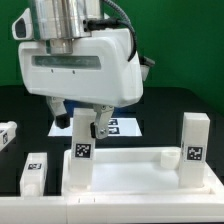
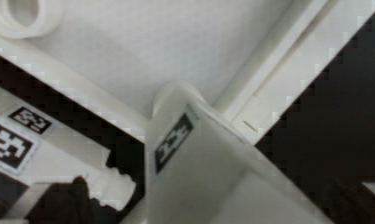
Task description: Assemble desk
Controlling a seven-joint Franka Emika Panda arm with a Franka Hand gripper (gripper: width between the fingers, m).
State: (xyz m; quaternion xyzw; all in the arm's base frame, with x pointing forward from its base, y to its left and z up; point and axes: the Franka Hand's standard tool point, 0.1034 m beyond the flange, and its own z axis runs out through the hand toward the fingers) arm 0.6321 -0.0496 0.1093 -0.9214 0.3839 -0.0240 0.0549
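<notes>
Desk tabletop sits low in the exterior view, rim up, on the black table. Two legs stand upright at its ends, tags facing the camera: left-end leg toward the exterior view's left, right-end leg toward its right. Loose leg lies just beside the tabletop's left end. Fourth leg is farther out at the frame edge (cropped, can't read its pose). Gripper hangs right over the left-end leg's top with its jaws apart, straddling it. On the wrist view I see one dark finger standing off the leg's side, not pinching. Marker board lies behind the gripper.
</notes>
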